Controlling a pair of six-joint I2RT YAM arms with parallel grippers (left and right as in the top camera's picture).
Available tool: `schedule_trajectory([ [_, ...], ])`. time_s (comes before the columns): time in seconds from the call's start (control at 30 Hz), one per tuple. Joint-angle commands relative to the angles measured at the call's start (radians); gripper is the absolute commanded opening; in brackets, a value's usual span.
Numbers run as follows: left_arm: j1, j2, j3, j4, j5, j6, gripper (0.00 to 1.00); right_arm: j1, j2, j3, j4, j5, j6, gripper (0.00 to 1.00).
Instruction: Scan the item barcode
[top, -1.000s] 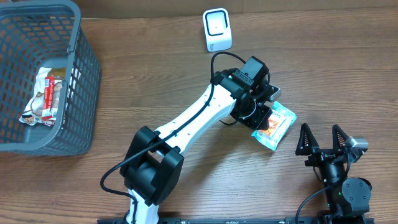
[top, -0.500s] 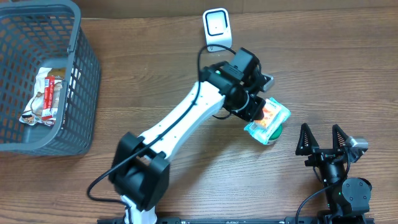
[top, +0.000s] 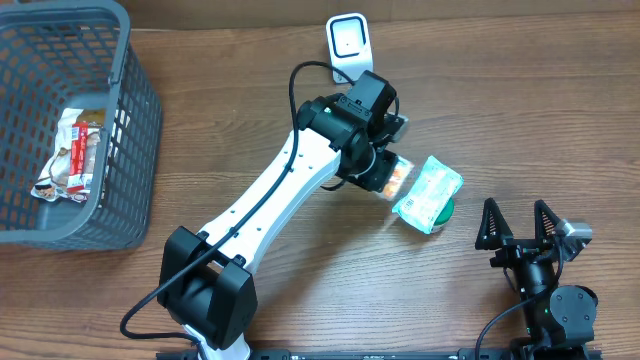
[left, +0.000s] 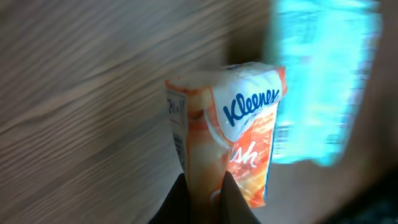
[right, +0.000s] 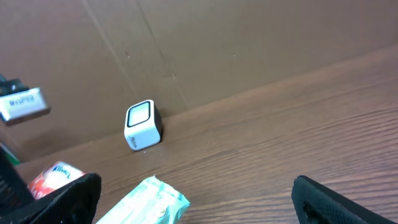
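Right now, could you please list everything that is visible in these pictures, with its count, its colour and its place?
table: 1, brown wood, under everything
basket: 1, grey, at the left of the table
snack packet: 1, white and red, inside the basket
scanner: 1, white, at the far edge, near the middle
tissue pack: 1, orange and white, held off the table, near the scanner
green pack: 1, pale green, lying on a green-lidded tub between the tissue pack and the right arm
left arm: 1, white and black, stretched toward the scanner, jaws shut on the tissue pack
right arm: 1, black, at the near right edge, jaws open and empty
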Motion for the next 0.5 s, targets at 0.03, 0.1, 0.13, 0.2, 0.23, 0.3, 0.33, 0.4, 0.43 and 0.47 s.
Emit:
schedule_trajectory([
  [0.03, 0.002, -0.019, 0.016, -0.051, -0.324, -0.139, 0.04, -0.005, -0.009, -0.010, 0.007, -0.006, -0.003, 1.00],
  [0.1, -0.005, -0.019, 0.015, -0.083, -0.421, -0.211, 0.04, -0.005, -0.009, -0.010, 0.007, -0.006, -0.003, 1.00],
  [0.13, -0.011, -0.019, 0.013, -0.098, -0.476, -0.254, 0.04, -0.005, -0.009, -0.010, 0.007, -0.006, -0.003, 1.00],
  [0.2, -0.030, -0.019, 0.002, -0.114, -0.571, -0.340, 0.04, -0.005, -0.009, -0.010, 0.007, -0.006, -0.003, 1.00],
  [0.23, -0.043, -0.019, -0.008, -0.116, -0.621, -0.384, 0.04, -0.005, -0.009, -0.010, 0.007, -0.006, -0.003, 1.00],
  [0.3, -0.074, -0.019, -0.036, -0.114, -0.712, -0.462, 0.04, -0.005, -0.009, -0.010, 0.007, -0.006, -0.003, 1.00],
  [0.33, -0.093, -0.019, -0.058, -0.112, -0.766, -0.504, 0.04, -0.005, -0.009, -0.010, 0.007, -0.006, -0.003, 1.00],
  [0.4, -0.128, -0.018, -0.108, -0.099, -0.845, -0.542, 0.04, -0.005, -0.009, -0.010, 0.007, -0.006, -0.003, 1.00],
  [0.43, -0.143, -0.018, -0.135, -0.082, -0.862, -0.544, 0.04, -0.005, -0.009, -0.010, 0.007, -0.006, -0.003, 1.00],
  [0.47, -0.161, -0.018, -0.171, -0.057, -0.874, -0.544, 0.04, -0.005, -0.009, -0.010, 0.007, -0.006, -0.003, 1.00],
])
